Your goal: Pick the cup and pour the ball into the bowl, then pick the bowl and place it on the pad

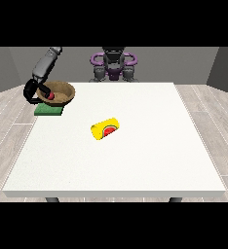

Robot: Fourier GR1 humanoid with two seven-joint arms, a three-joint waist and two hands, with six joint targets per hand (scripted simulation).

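White matte table [135,160]; wooden round bowl [62,92], beside the hand at the view's left [32,91], whose fingers curl round its rim, lowered over the flat green pad [47,111]; glossy yellow cylindrical cup [105,129] lying tipped, well apart toward the centre, apparently emptied; small red ball [51,96] inside the bowl.

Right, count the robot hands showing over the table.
1: the hand at the view's left, curled on the rim of the brown bowl above the green pad. No other hand shows.
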